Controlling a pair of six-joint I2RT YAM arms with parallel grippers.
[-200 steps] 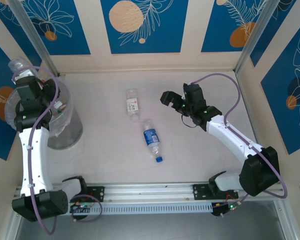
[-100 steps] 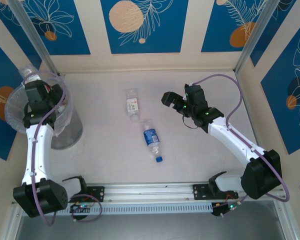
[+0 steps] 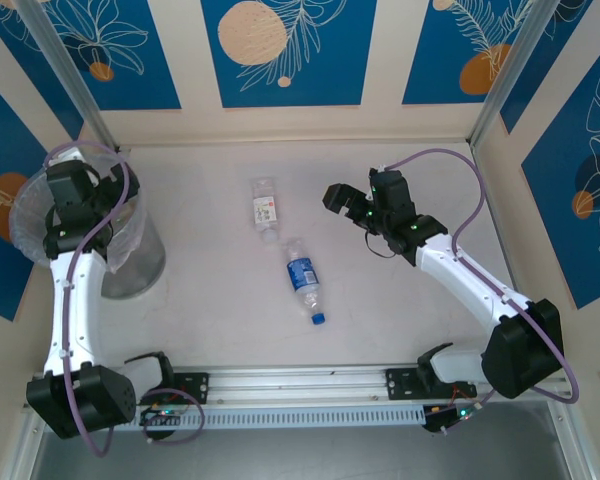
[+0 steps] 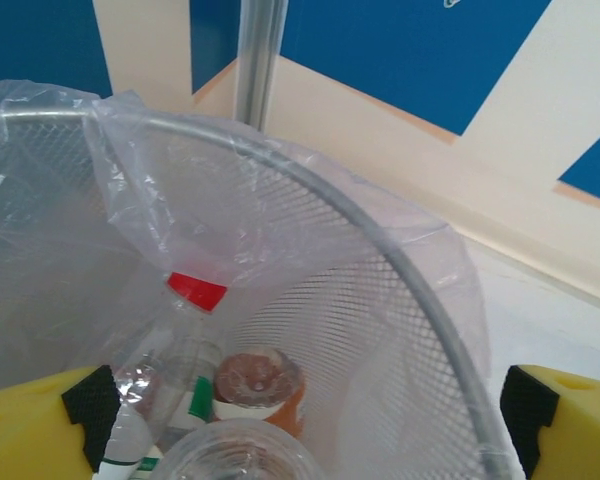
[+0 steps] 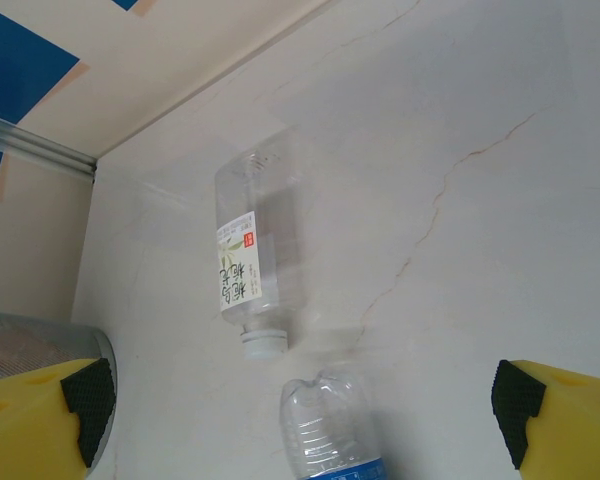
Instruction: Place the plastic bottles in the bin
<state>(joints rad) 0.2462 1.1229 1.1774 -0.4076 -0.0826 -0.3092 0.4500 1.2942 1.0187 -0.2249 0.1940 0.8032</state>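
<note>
The bin (image 3: 130,262), a wire mesh basket lined with a clear bag, stands at the table's left edge. My left gripper (image 3: 68,192) hangs open over it with nothing between its fingers. In the left wrist view the gripper (image 4: 300,432) looks down past the bin's rim (image 4: 380,238) onto several plastic bottles: a red-capped one (image 4: 197,291), a brown one (image 4: 259,384) and a clear one (image 4: 230,452) just below the jaws. On the table lie a white-label bottle (image 3: 265,208) (image 5: 250,258) and a blue-label bottle (image 3: 302,276) (image 5: 330,424). My right gripper (image 3: 336,196) (image 5: 300,425) hovers open, right of them.
Blue and cream patterned walls close in the table at the back and both sides, with metal posts (image 3: 72,85) in the corners. The bin's mesh edge (image 5: 40,345) shows at the left of the right wrist view. An aluminium rail (image 3: 300,385) runs along the near edge.
My left gripper has opened over the bin, and the clear bottle it held above the rim is gone from its jaws. The right arm has barely moved.
</note>
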